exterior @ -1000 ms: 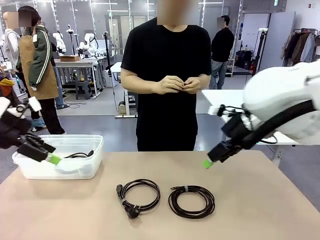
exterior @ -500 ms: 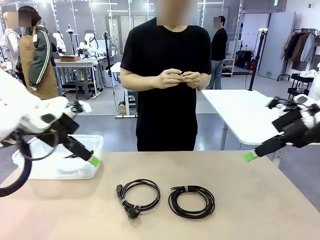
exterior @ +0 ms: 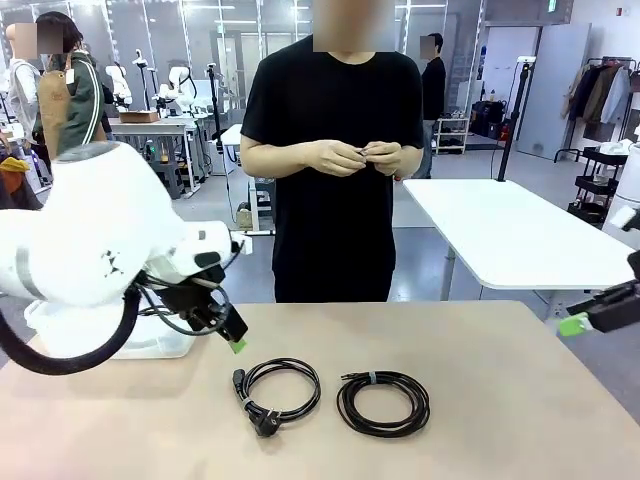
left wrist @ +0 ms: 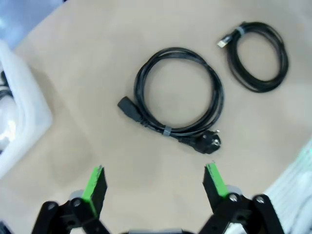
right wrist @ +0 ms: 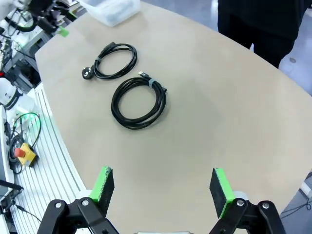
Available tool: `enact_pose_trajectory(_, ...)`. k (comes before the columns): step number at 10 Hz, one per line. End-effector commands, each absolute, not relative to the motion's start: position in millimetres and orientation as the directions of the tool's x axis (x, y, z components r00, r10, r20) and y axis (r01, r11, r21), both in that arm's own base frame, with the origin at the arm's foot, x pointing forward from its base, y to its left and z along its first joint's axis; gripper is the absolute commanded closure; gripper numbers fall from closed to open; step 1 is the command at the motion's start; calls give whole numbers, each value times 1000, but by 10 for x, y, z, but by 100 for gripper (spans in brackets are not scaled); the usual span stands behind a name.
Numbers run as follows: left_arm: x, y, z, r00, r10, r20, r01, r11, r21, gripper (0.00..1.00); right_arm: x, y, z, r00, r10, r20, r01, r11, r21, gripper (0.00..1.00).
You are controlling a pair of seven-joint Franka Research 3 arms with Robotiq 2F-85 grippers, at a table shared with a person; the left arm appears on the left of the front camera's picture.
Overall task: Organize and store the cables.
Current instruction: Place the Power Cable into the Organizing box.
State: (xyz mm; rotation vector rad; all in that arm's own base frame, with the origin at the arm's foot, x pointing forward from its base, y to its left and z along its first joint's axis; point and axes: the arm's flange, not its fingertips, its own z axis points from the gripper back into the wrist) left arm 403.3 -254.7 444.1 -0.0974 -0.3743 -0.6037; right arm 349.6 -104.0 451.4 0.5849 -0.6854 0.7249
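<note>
On the tan table (exterior: 520, 420), near the middle, lie 2 black cables. Each is wound in a round ring. They sit side by side & don't touch. The power cable (left wrist: 168, 130), w/ a fat plug on one end, is on the robot's left. The thinner cable (exterior: 371, 378), w/ a small pale band, is on its right. Nothing holds them.

The left gripper (left wrist: 153, 183) hangs over the table just beside the power cable, btw it & the clear plastic box (exterior: 170, 345). It touches neither. Its green pads (left wrist: 95, 183) are spread wide apart w/ nothing in them.

The right gripper (right wrist: 161, 187) is way off at the table's right edge, far from both cables. Its pads are wide apart too, nothing inside.

A person stands at the far side, hands (exterior: 335, 158) together at the chest.
</note>
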Motion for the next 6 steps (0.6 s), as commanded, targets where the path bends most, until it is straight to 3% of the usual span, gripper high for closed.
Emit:
enact_pose_trajectory(1, 4143, -2804, 4401, 808, -511, 293, 522, 852, 46, 0, 3080, -1105, 4116, 510, 347, 787, -776, 581, 246, 0)
enact_pose_trajectory(5, 4275, -2895, 4259, 850, -446, 281, 458, 889, 24, 0, 2700, -1321, 4067, 460, 271, 845, -787, 566, 247, 0)
enact_pose_trajectory(6, 4159, -2783, 4233, 833, -471, 290, 482, 875, 35, 0, 3179, -1620, 4334, 513, 310, 800, -759, 599, 254, 0)
